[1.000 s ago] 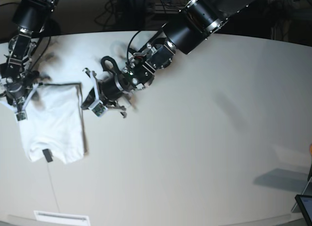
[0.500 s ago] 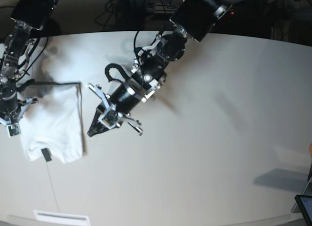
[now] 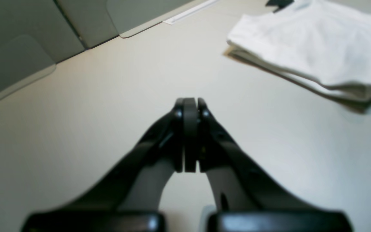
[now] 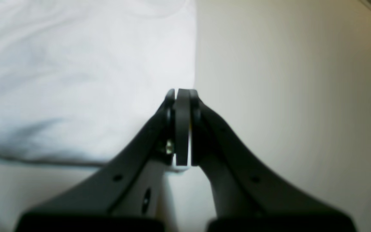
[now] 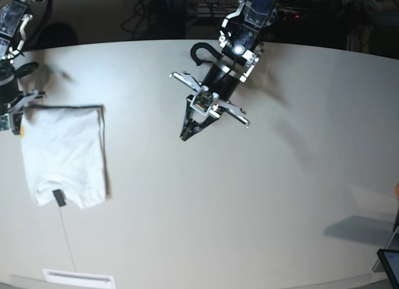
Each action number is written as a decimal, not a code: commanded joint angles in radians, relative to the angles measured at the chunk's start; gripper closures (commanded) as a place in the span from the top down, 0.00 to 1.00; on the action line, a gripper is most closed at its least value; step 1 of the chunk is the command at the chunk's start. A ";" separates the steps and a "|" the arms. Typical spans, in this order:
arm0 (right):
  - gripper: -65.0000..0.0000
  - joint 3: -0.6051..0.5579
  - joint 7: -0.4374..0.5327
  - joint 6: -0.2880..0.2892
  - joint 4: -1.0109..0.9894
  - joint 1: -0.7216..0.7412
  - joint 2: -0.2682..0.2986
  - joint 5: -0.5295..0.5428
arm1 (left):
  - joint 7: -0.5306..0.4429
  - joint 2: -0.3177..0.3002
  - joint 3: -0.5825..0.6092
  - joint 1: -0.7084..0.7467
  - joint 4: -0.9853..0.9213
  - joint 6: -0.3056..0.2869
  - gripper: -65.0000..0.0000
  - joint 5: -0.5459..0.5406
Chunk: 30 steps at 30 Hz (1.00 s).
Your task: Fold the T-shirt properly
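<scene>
One folded tee, both hands closed and empty

Lies folded as a white rectangle, the T-shirt (image 5: 63, 153), plain side up at the tabletop's (image 5: 262, 195) left end. Hovers by its far corner, pinched shut on nothing, the right hand (image 4: 182, 96). Hangs well apart over bare tabletop mid-scene, the left hand (image 5: 185, 136), likewise closed, holding nothing.

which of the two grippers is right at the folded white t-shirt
The right gripper, at the base view's left edge, sits by the top corner of the folded white cotton T-shirt. The left gripper hangs over bare table, well clear of it.
</scene>
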 commanded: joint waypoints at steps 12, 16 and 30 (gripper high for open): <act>0.00 0.199 0.031 -0.012 0.023 -0.156 -0.020 0.015 | 0.071 -0.132 -0.001 0.290 0.216 0.008 0.00 0.006; 0.00 0.241 0.031 -0.012 0.023 -0.208 -0.041 0.012 | 0.071 -0.138 -0.005 0.381 0.217 0.010 0.00 0.006; 0.00 0.241 0.031 -0.012 0.014 -0.369 -0.116 0.012 | 0.072 -0.239 -0.004 0.582 0.197 0.090 0.00 0.006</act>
